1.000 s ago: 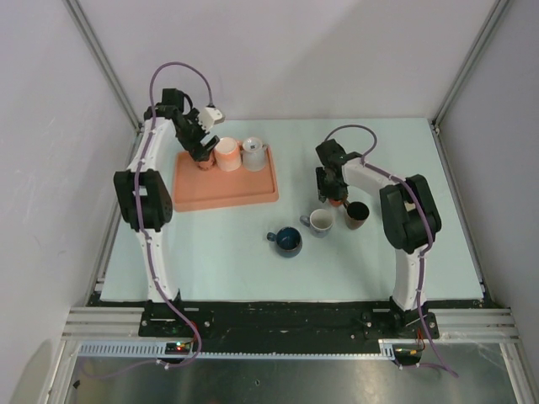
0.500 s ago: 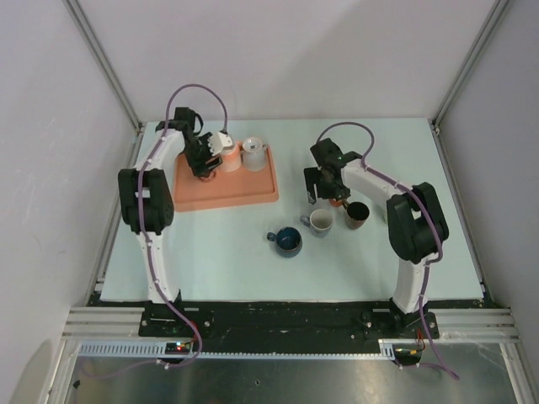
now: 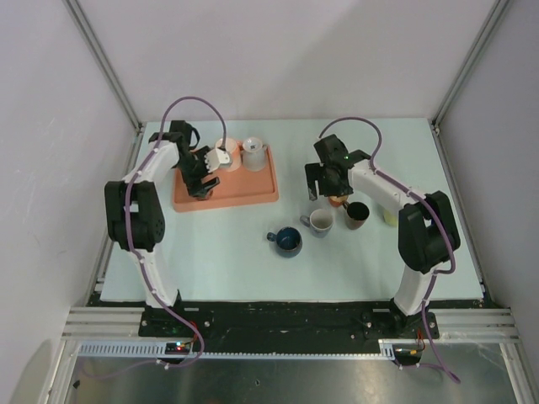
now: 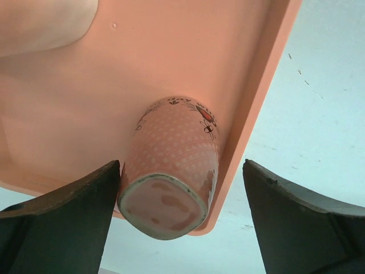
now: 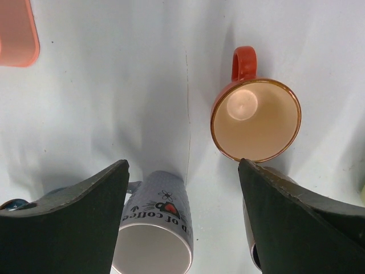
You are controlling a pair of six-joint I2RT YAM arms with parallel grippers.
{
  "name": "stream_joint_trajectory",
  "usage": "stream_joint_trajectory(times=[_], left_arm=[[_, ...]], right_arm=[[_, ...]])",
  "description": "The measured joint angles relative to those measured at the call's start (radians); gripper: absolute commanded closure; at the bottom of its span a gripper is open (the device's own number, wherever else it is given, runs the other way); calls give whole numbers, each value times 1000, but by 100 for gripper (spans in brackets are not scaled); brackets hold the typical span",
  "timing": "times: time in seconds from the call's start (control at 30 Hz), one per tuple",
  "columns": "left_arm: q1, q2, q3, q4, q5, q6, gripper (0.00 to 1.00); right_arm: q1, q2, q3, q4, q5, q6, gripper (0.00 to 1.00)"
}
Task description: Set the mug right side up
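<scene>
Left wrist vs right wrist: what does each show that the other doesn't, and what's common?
Left wrist only: a pink dotted mug on the tray, base toward the camera. Right wrist only: an orange mug and a grey mug, both mouth up on the table. Both: the tray (just a corner in the right wrist), the pale table, and open jaws.

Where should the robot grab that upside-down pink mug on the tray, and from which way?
By its dotted side walls, straight down from above. The pink mug stands bottom up by the edge of the tray, so its rim is hidden, and no handle shows. The open left gripper hangs over it, one finger each side.
</scene>
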Motion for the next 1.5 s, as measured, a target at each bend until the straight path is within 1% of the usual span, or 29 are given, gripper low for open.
stream_joint_trajectory(times=[0.07, 0.13, 0.2, 0.27, 0.33, 0.43, 0.47, 0.5, 0.6, 0.7, 0.8, 0.87, 0.93, 0.97, 1.0, 1.13, 1.2, 1.27, 1.4, 1.47, 1.5], left_arm=[[-3, 0, 0, 0, -3, 0, 9], [-6, 0, 0, 0, -8, 0, 15], [-10, 3, 0, 0, -14, 0, 26], [-13, 9, 1, 3, -29, -1, 41], [-16, 19, 9, 2, -43, 4, 57], [-18, 23, 23, 1, -59, 5, 84], [-19, 24, 25, 2, -63, 1, 92], [-20, 26, 26, 2, -64, -1, 96], [-20, 27, 32, -1, -69, -12, 99], [-20, 46, 77, -16, -73, -78, 100], [-20, 71, 176, -20, -68, -210, 100], [-20, 72, 246, -19, -58, -314, 100], [-20, 69, 308, -13, -43, -412, 100], [-20, 64, 333, -5, -26, -467, 100], [-20, 52, 352, 2, -5, -522, 100], [-26, -17, 375, 0, 79, -679, 100], [-39, -63, 382, -2, 114, -740, 100], [-57, -113, 397, -6, 166, -798, 100], [-90, -180, 472, -16, 279, -907, 100], [-104, -203, 514, -14, 314, -959, 100], [-110, -212, 530, -13, 328, -981, 100]], right_arm=[[0, 0, -3, -5, -1, 0, 17], [0, -2, -9, -6, -1, 0, 17], [2, -7, -18, -8, -2, 0, 17], [2, -11, -24, -10, -5, 0, 17], [2, -14, -28, -12, -11, 0, 17], [2, -22, -31, -15, -11, -1, 17], [2, -26, -31, -17, -11, -1, 17], [2, -31, -31, -18, -11, 0, 17], [2, -54, -32, -21, -12, 0, 17], [5, -85, -33, -18, -24, 0, 17], [11, -127, -33, 5, -85, 3, 17], [22, -151, -33, 39, -148, 13, 14], [33, -171, -33, 80, -213, 32, 10], [38, -179, -33, 106, -251, 46, 5], [42, -188, -33, 139, -293, 65, 3], [48, -217, -35, 329, -496, 177, 1], [43, -220, -35, 449, -588, 251, 1], [36, -218, -37, 609, -678, 352, 1], [23, -196, -31, 885, -782, 534, 1], [18, -166, -16, 980, -809, 610, 1], [18, -150, -9, 1015, -821, 642, 3]])
